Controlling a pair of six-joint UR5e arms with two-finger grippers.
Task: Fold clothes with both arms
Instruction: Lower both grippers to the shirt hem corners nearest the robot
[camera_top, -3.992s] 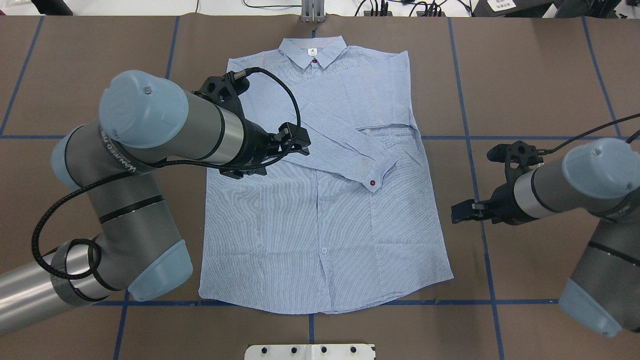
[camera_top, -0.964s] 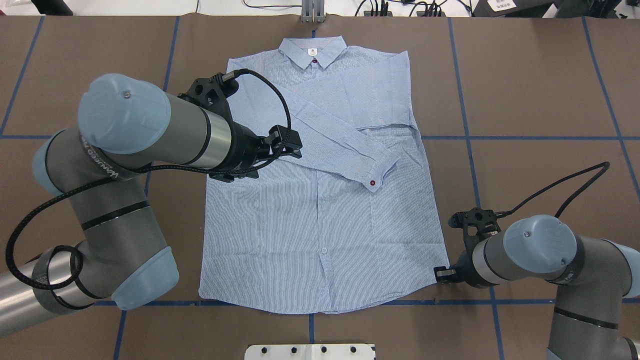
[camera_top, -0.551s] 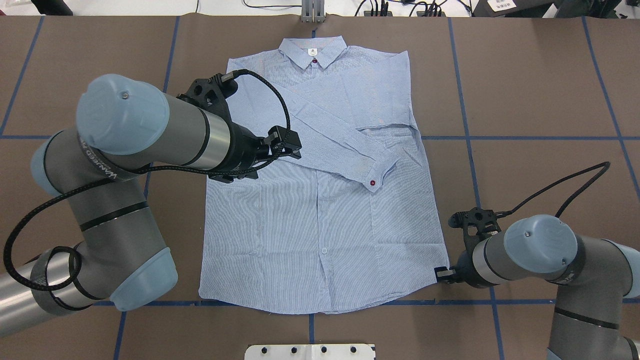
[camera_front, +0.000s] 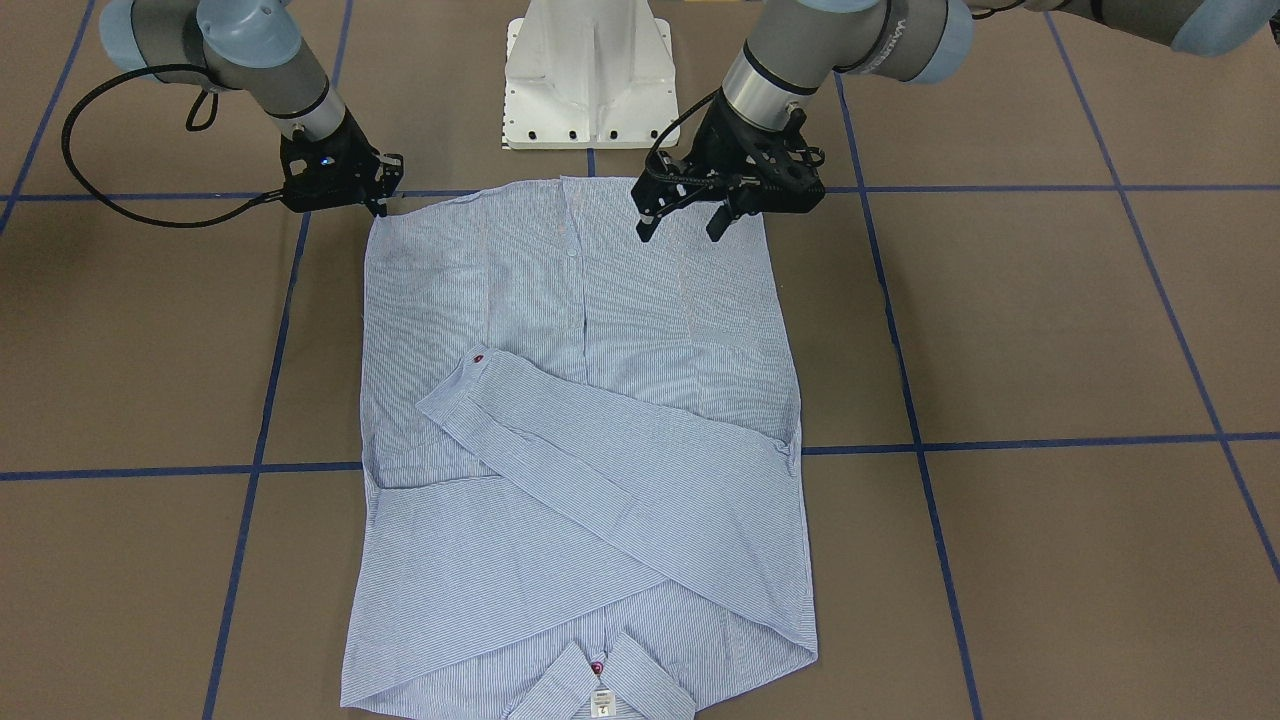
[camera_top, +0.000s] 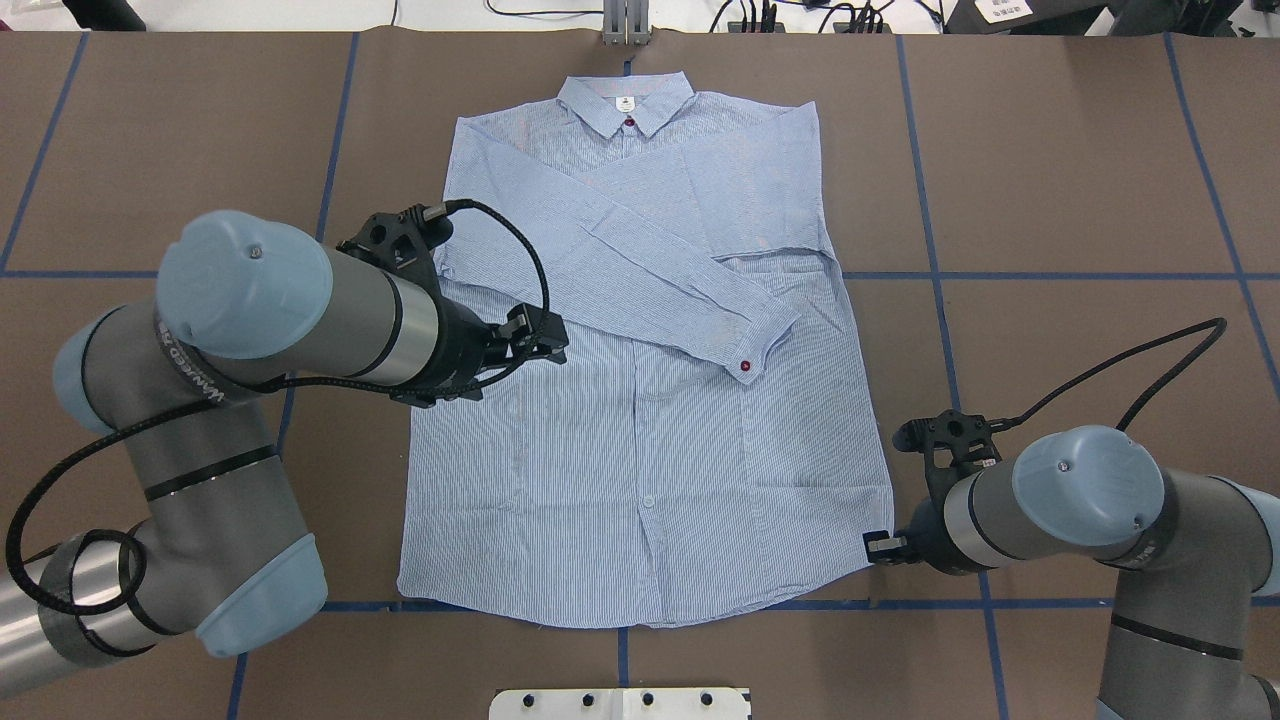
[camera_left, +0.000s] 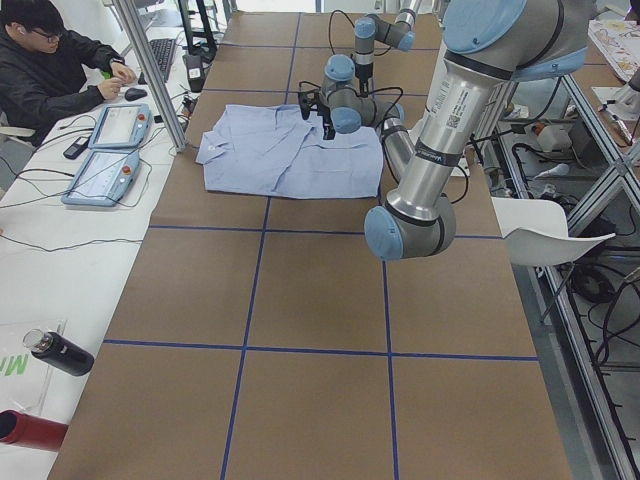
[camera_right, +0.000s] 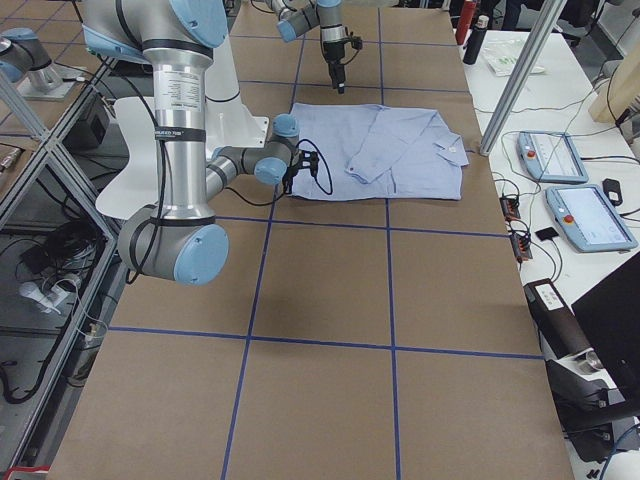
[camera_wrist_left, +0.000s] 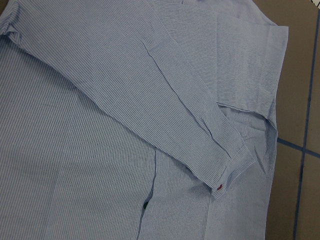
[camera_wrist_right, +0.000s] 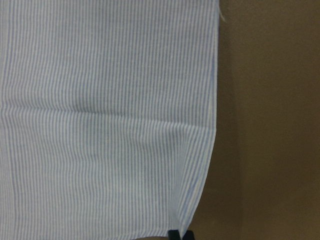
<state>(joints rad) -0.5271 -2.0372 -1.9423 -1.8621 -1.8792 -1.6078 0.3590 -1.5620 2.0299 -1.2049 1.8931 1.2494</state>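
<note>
shirt (camera_top: 640, 470) is lying flat, front side up, on the brown table (camera_top: 1080, 180), with the collar (camera_top: 625, 105) at the far edge from the robot and both sleeves folded over the chest, the top sleeve (camera_top: 660, 280) running diagonally with its red cuff button showing. left gripper (camera_front: 677, 232) hovers above the shirt's body on the robot's left side, jaws spread wide with nothing in them. right gripper (camera_top: 874, 548) is down low at the hem corner on the robot's right, and the wrist view shows its tips pinched together right on the fabric's edge.
</note>
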